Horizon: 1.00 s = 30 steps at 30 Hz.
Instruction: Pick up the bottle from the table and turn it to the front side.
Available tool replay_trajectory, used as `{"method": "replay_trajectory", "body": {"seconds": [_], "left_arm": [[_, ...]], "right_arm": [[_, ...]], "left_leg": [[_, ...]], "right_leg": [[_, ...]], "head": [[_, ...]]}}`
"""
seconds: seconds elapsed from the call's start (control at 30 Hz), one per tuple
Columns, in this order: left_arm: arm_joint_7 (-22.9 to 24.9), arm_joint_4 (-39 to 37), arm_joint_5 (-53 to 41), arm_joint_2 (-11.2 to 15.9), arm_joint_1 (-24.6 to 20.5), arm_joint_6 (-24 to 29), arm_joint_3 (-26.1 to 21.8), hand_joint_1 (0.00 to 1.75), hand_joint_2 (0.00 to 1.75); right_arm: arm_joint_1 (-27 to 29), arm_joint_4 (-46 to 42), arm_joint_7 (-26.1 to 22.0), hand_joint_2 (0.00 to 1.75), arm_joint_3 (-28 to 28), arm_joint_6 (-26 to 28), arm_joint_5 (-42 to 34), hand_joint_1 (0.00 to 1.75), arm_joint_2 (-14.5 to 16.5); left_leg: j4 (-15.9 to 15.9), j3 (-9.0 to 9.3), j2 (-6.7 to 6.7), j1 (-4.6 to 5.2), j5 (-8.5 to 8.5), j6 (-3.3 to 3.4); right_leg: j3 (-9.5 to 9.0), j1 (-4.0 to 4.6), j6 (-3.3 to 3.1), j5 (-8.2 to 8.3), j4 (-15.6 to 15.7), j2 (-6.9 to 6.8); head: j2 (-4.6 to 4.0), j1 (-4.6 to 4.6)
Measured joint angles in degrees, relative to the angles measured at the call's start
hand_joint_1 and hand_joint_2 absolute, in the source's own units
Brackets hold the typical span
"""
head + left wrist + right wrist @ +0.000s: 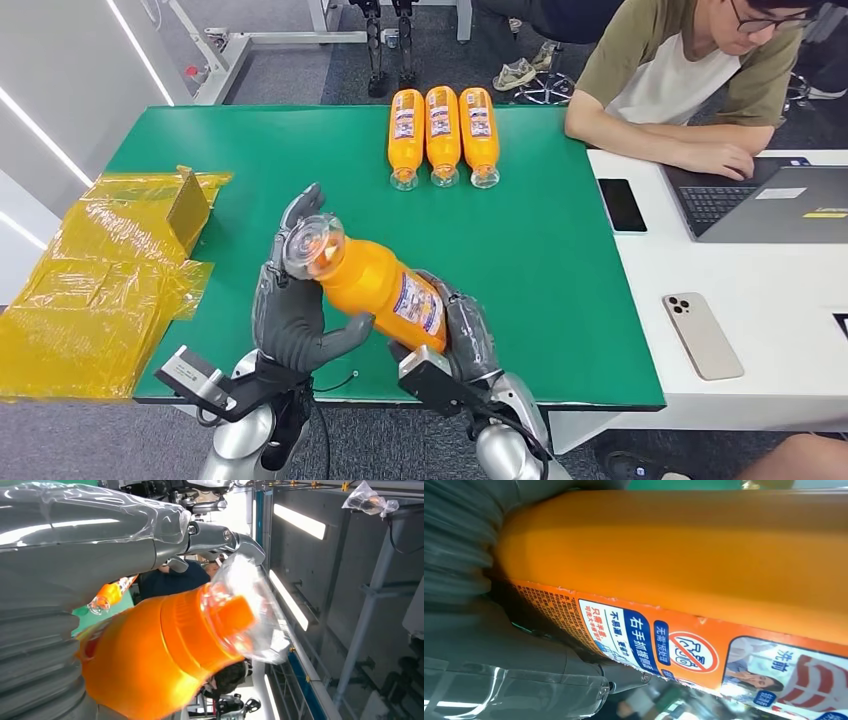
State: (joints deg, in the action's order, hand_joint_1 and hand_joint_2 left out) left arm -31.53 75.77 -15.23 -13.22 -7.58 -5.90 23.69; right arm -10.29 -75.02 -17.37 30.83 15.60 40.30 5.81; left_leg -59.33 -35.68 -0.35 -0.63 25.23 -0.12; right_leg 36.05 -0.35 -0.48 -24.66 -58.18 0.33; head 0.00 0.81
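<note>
Head view, from the left: my left hand is open beside the cap end of the orange bottle, fingers stretched out, while my right hand grips the base end, likely so I can roll it between them. It is held above the green table, tilted, clear cap toward the left, its printed label facing up.

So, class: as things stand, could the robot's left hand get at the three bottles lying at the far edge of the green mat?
Probably not yet. The left hand is open beside the cap end of the orange bottle, which the right hand holds; the three bottles lie across open mat.
</note>
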Motion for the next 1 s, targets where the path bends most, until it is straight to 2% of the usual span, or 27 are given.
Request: {"method": "replay_trajectory", "body": {"seconds": [0.3, 0.57, 0.73, 0.77, 0.87, 0.9, 1.0], "left_arm": [[-0.3, -0.3, -1.2, 0.0, -0.7, -0.3, -0.1, 0.00, 1.75], [-0.2, -0.4, -1.3, 0.0, -0.6, -0.1, -1.0, 0.00, 1.75], [0.3, -0.4, -1.2, 0.0, -0.4, -0.7, -1.5, 0.02, 1.75], [0.3, -0.4, -1.2, 0.0, -0.3, -0.8, -1.5, 0.09, 1.75], [0.5, -0.4, -1.2, 0.0, 0.1, -1.2, -1.6, 1.38, 1.75], [0.5, -0.4, -1.1, 0.0, 0.2, -1.3, -1.6, 1.75, 1.75], [0.7, -0.4, -0.9, -0.1, 0.4, -1.8, -1.6, 1.75, 1.75]], "right_arm": [[-1.3, -0.7, -2.0, 1.75, 1.3, -1.9, 3.2, 1.75, 0.0], [-2.9, 0.6, 2.2, 1.75, 2.3, -7.5, 5.8, 1.75, -0.1], [-3.2, 1.8, 5.2, 1.75, 3.0, -9.1, 8.8, 1.75, -0.4], [-3.1, 1.8, 5.5, 1.75, 3.1, -9.1, 9.4, 1.75, -0.5], [-3.1, 1.8, 6.5, 1.75, 3.5, -9.1, 11.3, 1.75, -0.7], [-3.1, 1.8, 6.8, 1.75, 3.5, -9.1, 11.8, 1.75, -0.8], [-2.9, 1.7, 7.5, 1.75, 3.6, -9.1, 13.0, 1.75, -1.0]], "left_leg": [[0.0, 0.00, 0.01, 0.00, 0.00, 0.00], [0.0, 0.00, 0.00, 0.00, 0.00, 0.00], [0.0, 0.00, 0.01, 0.00, 0.00, 0.00], [0.0, 0.00, 0.02, 0.00, 0.00, 0.00], [0.0, 0.00, 0.04, 0.00, 0.00, 0.00], [0.0, 0.00, 0.04, 0.00, 0.00, 0.00], [0.0, 0.00, 0.04, 0.01, 0.00, 0.00]], "right_leg": [[0.00, 0.00, 0.00, 0.00, 0.0, 0.00], [0.00, 0.00, 0.00, 0.01, 0.0, 0.00], [0.01, 0.00, 0.00, 0.00, 0.0, 0.01], [0.02, 0.00, 0.00, 0.00, 0.0, 0.02], [0.03, 0.00, 0.00, 0.00, 0.0, 0.03], [0.03, 0.00, 0.00, 0.00, 0.0, 0.03], [0.03, 0.00, 0.00, 0.00, 0.0, 0.03]], "head": [[0.00, 0.01], [0.00, 0.00], [0.00, 0.00], [0.00, 0.00], [0.00, 0.00], [0.00, 0.00], [0.00, 0.00]]}}
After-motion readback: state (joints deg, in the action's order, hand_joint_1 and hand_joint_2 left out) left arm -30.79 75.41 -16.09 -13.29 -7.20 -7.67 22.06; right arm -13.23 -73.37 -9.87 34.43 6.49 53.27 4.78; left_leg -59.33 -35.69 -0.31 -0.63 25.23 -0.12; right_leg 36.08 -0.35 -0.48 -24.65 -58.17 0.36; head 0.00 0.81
